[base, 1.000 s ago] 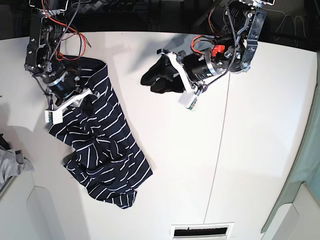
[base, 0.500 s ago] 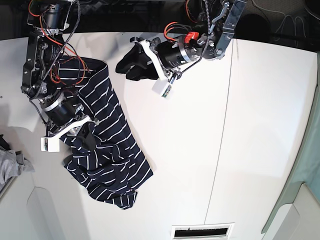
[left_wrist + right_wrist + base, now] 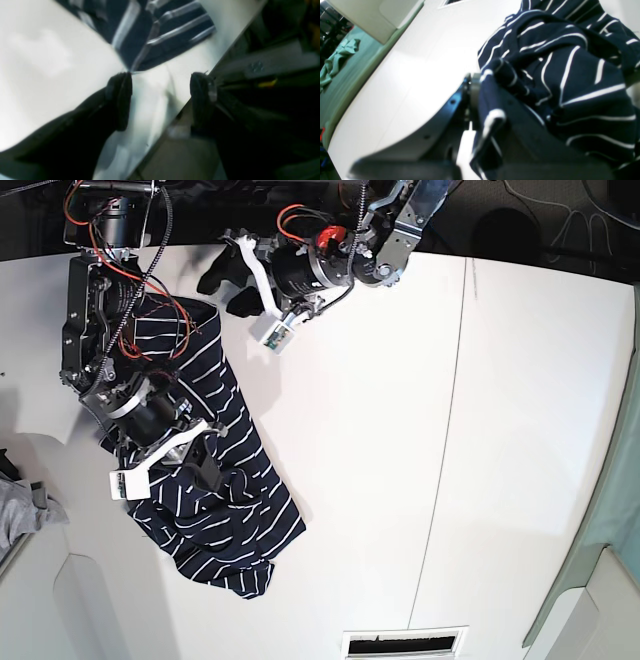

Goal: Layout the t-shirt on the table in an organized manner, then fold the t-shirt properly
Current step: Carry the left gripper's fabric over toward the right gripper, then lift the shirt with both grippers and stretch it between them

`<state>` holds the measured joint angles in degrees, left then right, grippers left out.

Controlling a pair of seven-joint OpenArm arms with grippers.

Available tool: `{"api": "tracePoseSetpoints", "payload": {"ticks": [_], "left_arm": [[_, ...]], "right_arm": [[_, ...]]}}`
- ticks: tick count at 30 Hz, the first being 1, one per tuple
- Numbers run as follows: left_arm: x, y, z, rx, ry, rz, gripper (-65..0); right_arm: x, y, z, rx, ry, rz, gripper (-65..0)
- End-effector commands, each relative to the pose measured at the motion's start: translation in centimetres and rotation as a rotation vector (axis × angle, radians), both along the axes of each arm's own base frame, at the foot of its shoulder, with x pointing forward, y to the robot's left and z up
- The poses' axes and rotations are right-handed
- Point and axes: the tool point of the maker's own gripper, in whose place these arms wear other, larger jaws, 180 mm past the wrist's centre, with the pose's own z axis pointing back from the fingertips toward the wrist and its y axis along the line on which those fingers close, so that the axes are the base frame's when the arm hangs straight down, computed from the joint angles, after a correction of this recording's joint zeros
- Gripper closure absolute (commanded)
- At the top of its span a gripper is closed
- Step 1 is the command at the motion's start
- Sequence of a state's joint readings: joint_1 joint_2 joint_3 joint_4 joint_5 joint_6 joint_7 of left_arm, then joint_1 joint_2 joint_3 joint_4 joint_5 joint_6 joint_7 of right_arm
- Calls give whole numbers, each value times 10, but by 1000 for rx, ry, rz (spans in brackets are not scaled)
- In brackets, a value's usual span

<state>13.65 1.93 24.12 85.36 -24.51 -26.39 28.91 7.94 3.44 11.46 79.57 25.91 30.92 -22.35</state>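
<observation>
Both arms have shifted: right gripper (image 3: 205, 465) now clamps the t-shirt's (image 3: 215, 490) bunched middle on the worktop (image 3: 400, 460); left gripper (image 3: 160, 100), fingers apart, empty, seemingly approaches its top corner for spreading.

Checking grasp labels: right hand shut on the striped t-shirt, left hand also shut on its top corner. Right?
Half right. The right hand is shut on the t-shirt. The left hand is not: the left wrist view shows its fingers spread, empty, just short of the shirt's corner.
</observation>
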Motion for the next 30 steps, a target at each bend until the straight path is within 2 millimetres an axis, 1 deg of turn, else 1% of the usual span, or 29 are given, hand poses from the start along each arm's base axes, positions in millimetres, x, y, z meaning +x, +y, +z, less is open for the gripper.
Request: {"api": "tracePoseSetpoints", "payload": {"ticks": [1, 5, 9, 12, 16, 19, 25, 27, 30], "left_arm": [[13, -2, 12, -27, -43, 31, -391], [15, 1, 8, 17, -73, 24, -391], [28, 9, 5, 62, -91, 75, -391], [36, 7, 5, 62, -105, 77, -391], [45, 0, -4, 74, -87, 69, -391], [50, -6, -5, 69, -81, 66, -391], [52, -15, 3, 17, -63, 79, -391], [49, -19, 5, 3, -65, 62, -391], [48, -20, 5, 4, -66, 56, -391]], "right_arm": [[10, 1, 21, 21, -70, 2, 0], [8, 1, 19, 21, -64, 3, 0], [8, 1, 20, 22, -65, 3, 0], [8, 2, 19, 21, -64, 5, 0], [8, 3, 20, 23, -66, 8, 0], [8, 12, 21, 36, -67, 21, 0], [6, 40, 25, 72, -75, 55, 0], [6, 46, 24, 63, -81, 61, 0], [5, 50, 21, 34, -79, 72, 0]]}}
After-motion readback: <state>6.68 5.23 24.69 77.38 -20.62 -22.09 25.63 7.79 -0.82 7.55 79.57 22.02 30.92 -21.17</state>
